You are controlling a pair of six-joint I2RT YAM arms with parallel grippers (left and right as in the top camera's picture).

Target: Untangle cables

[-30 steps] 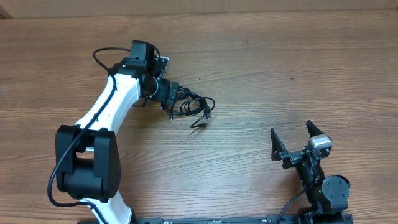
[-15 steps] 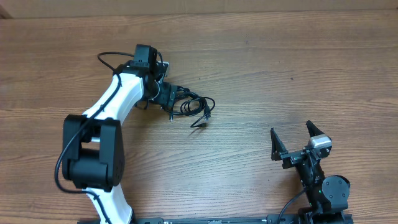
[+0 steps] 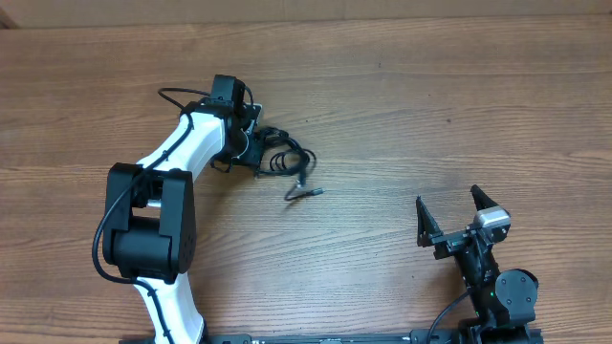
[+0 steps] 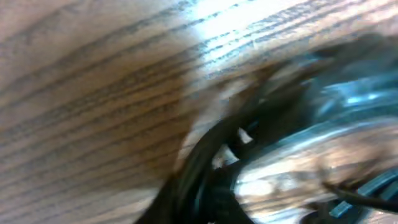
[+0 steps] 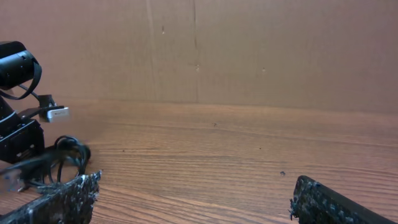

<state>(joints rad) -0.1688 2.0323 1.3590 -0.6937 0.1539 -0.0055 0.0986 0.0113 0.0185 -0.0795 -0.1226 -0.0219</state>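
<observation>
Compared with a second ago, the bundle of cables sits a little further left on the wooden table, its loops drawn tighter. The left arm has swung its elbow inward, and the left gripper, spread wide a second ago, is now pressed together on the left edge of the bundle. One loose plug end trails away from the loops toward the lower right and lies straighter than it did.

The cables are at the upper left of the table, well apart from the right gripper. That gripper has not moved. It is parked at the lower right, spread wide and empty.

The left wrist view is heavily blurred. It shows only dark cord pressed close to the lens over wood grain, so exactly which strands are pinched cannot be told.

The cords look thin, light and limp, so they will likely drag and slide across the smooth wood, and the whole knot may follow a pull instead of loosening. The trailing plug end, stiffer and clear of the loops, seems the better place for a second hold.
</observation>
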